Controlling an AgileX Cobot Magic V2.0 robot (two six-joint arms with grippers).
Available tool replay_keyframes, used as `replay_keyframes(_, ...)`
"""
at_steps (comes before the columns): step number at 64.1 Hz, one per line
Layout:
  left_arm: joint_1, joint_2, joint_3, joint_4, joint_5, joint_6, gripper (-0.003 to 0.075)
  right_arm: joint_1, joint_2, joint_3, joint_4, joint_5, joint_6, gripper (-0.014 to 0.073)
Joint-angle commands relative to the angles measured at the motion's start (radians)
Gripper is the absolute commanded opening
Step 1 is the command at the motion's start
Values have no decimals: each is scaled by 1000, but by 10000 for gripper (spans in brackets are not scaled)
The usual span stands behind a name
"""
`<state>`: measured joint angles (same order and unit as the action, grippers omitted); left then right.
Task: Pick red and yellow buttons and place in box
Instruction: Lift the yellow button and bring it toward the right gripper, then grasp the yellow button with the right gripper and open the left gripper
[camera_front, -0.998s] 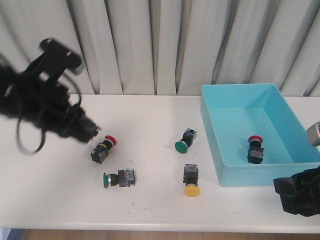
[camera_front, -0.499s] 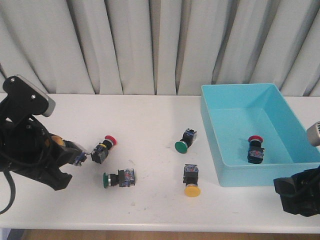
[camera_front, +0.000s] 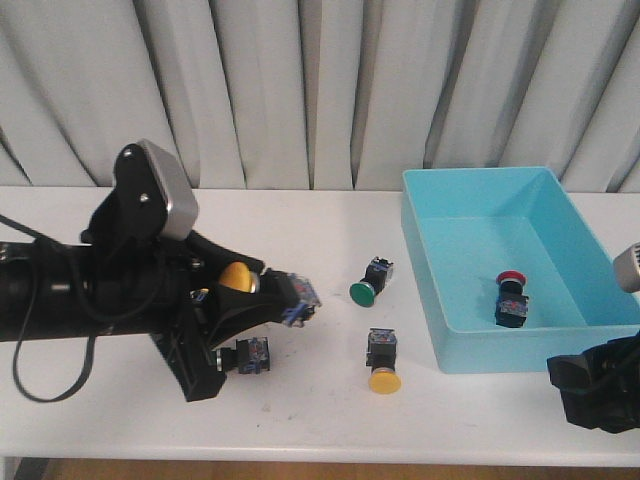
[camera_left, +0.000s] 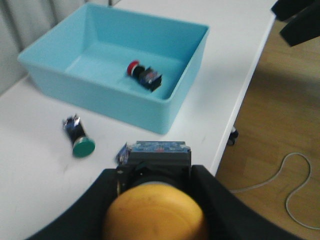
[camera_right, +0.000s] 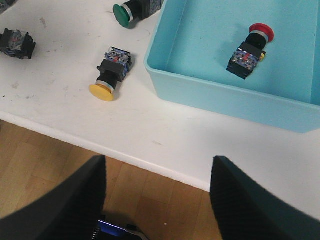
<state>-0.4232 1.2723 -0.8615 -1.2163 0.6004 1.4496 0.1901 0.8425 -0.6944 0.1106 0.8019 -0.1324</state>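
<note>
One round yellow button (camera_left: 155, 215) (glossy cap) clamped in left gripper (camera_left: 152, 187).

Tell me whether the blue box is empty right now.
Not empty. One red button lies on its side inside the box; the rest of the floor is bare.

smooth plastic box (camera_front: 520, 352), matt table (camera_front: 320, 400)
</note>
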Motion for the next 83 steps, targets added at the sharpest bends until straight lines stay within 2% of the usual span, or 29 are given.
replay_keyframes(1, -5, 12, -27, -207, 37, 223, 202, 2, -8, -24, 3, -47, -10, 435)
replay_keyframes(7, -5, 38, -27, -251, 78, 336, 202, 2, -8, -24, 3, -47, -58, 435)
replay_keyframes(16, -5, 43, -27, -255, 99, 399, 202, 2, -6, -24, 20, -64, -211, 442)
replay_keyframes(26, -5, 43, -27, -255, 98, 416, 202, 2, 54, -43, 148, -77, -509, 528)
replay_keyframes(35, -5, 43, -27, -254, 98, 416, 202, 3, 172, -129, 279, -61, -749, 604)
replay_keyframes(46, -5, 43, -27, -254, 98, 416, 202, 3, 322, -266, 470, 24, -1133, 579)
replay_keyframes(56, -5, 43, -27, -254, 98, 416, 202, 3, 438, -338, 667, 97, -1410, 535)
replay_keyframes(65, -5, 43, -27, -254, 98, 416, 202, 67, 513, -393, 687, 108, -1472, 519)
replay_keyframes(83, -5, 43, -27, -254, 99, 416, 202, 257, 620, -506, 598, 82, -1459, 519)
